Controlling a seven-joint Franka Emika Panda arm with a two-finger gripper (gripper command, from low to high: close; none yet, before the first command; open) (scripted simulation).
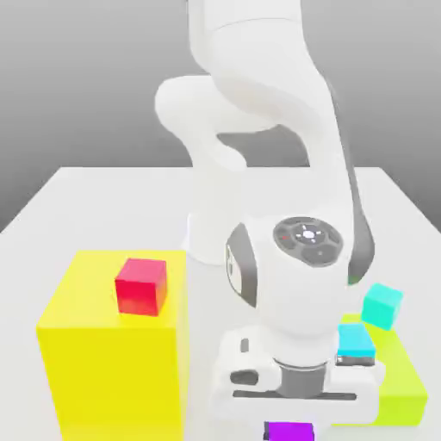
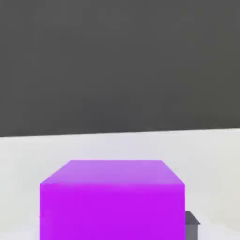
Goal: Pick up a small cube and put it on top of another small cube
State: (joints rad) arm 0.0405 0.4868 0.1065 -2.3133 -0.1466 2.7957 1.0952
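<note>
Low over the table (image 1: pixel 103 202), tool (image 1: pixel 288 428) at purple cube (image 2: pixel 112 199), grip unclear.

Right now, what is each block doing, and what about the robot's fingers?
Purple cube: on the white table, right under the robot's hand.
Red cube: upright on top of the big yellow block.
Two cyan cubes: on the low yellow-green block, one tilted.
Fingers: one dark tip beside the purple cube; I cannot tell if they grip it.
</note>
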